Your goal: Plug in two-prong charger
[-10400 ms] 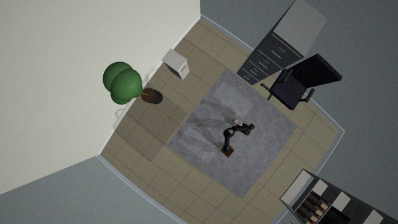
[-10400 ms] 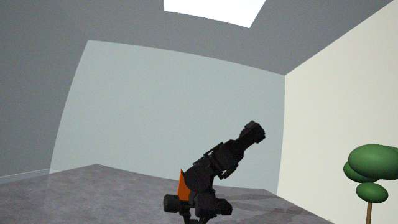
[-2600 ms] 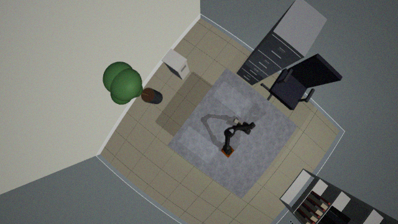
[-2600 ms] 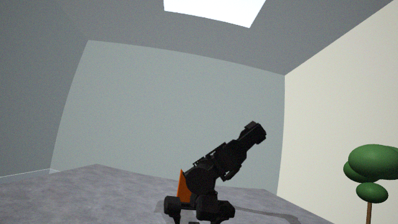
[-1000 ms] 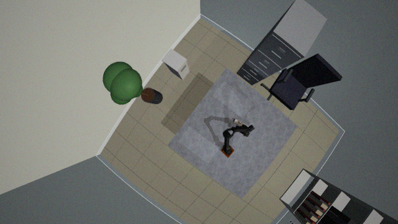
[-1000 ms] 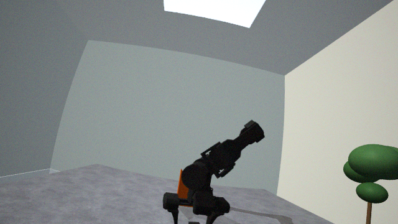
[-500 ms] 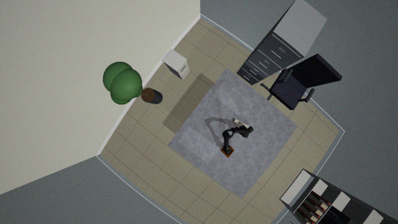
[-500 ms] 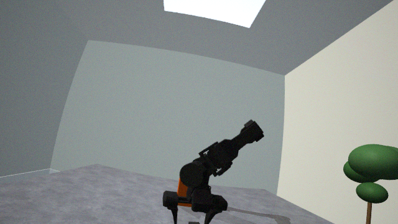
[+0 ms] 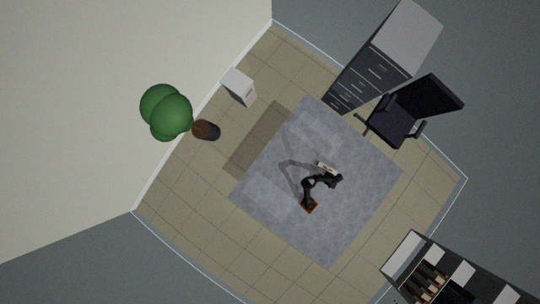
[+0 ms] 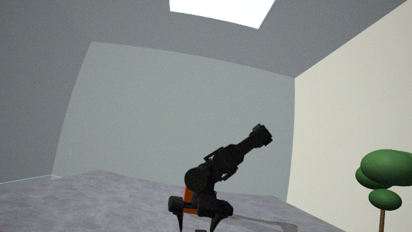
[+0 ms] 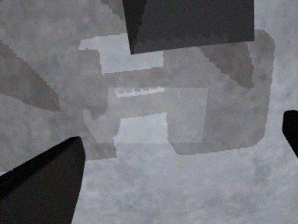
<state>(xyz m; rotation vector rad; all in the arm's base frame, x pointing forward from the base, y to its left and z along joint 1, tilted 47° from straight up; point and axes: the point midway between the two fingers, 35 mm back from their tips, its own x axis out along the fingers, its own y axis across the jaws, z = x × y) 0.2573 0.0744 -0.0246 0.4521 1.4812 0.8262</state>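
The cream power strip (image 9: 321,165) lies on the grey mat just above the gripper in the top view, with dark outlet marks on top; its near end is close to the arm. My gripper (image 9: 336,181) (image 10: 263,135) (image 11: 186,134) is open and empty, its black fingers wide apart at the left and right edges of the wrist view. A dark box (image 11: 192,25), which looks like the charger, shows at the top of the wrist view, beyond the fingers and not between them. Its prongs cannot be seen. The outlets are out of the wrist view.
The arm's orange base (image 9: 309,206) (image 10: 190,211) stands on the grey mat (image 9: 359,211) (image 10: 96,193). Shadows of the arm fall over the mat. An office chair (image 9: 390,124), a drawer cabinet (image 9: 359,80) and a plant (image 9: 170,116) (image 10: 386,167) stand around it.
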